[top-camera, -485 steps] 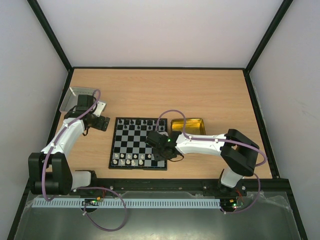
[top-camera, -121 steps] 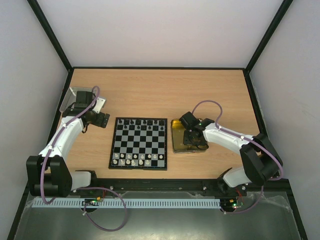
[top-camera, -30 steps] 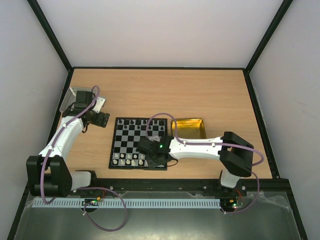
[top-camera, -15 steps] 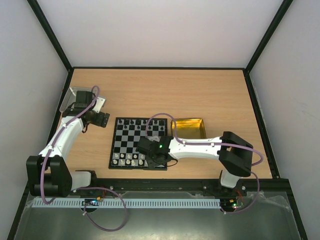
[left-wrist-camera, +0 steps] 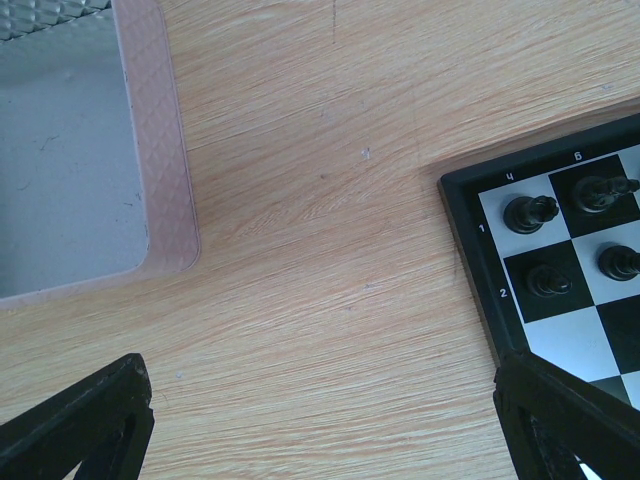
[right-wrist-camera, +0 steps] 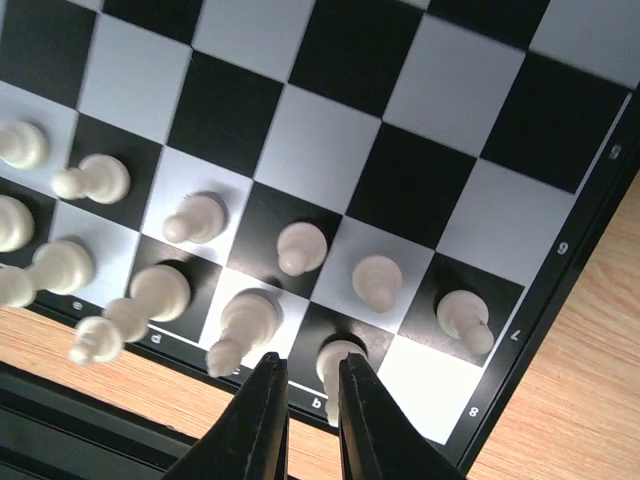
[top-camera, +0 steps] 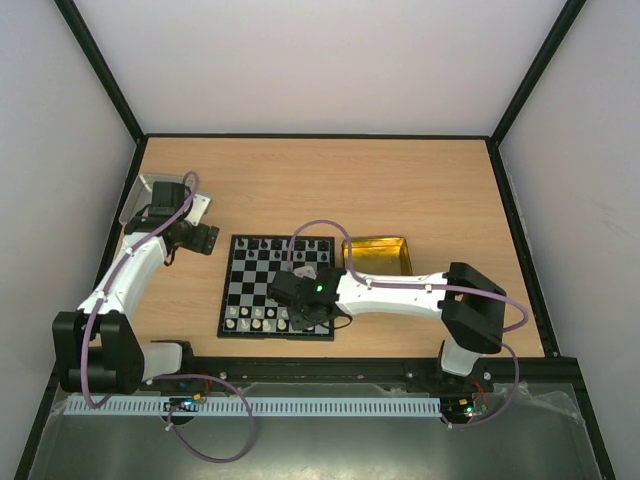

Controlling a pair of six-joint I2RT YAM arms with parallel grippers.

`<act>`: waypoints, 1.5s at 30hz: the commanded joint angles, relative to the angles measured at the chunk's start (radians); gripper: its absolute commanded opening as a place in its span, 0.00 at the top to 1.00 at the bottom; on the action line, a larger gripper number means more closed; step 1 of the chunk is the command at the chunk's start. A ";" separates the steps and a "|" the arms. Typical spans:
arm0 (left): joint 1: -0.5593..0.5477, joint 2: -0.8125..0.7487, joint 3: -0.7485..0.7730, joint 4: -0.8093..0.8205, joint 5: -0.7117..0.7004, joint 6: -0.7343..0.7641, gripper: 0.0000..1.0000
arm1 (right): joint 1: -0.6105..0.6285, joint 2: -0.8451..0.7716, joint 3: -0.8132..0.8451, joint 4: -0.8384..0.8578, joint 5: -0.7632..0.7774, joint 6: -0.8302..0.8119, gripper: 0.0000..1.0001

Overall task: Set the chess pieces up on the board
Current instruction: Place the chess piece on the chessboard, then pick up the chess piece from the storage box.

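The left gripper (left-wrist-camera: 325, 405) hangs spread wide beside the board (top-camera: 255, 280). The right gripper (right-wrist-camera: 308, 368) sits low over the near-row white pieces (right-wrist-camera: 300, 245). Its fingers (right-wrist-camera: 262, 420) are a sliver apart at one piece; pinching or not, I cannot tell.

You have the gold tin tray (top-camera: 392, 246) lying flat and open side up on the wooden table (top-camera: 320, 180). Well to the left of that tray, and a little farther back, the silver-grey tin lid (top-camera: 137, 198) lies by the table's left edge. The left wrist view shows the lid's rounded corner and pale patterned rim (left-wrist-camera: 160, 150). Nearer than the tray, past the table's front edge, a white slotted cable duct (top-camera: 300, 407) runs left to right.
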 commanded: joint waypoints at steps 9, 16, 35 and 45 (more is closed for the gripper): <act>-0.003 -0.007 0.017 -0.012 -0.005 0.002 0.07 | -0.086 -0.099 0.025 -0.151 0.122 -0.025 0.86; -0.004 -0.003 0.020 -0.012 -0.001 0.000 0.06 | -0.356 -0.301 -0.139 -0.164 0.174 -0.081 0.81; -0.003 0.014 0.024 -0.011 -0.008 0.002 0.06 | -0.729 -0.338 -0.372 0.004 -0.001 -0.185 0.71; -0.003 0.009 0.022 -0.015 -0.001 0.002 0.06 | -0.750 -0.331 -0.429 0.036 -0.008 -0.191 0.68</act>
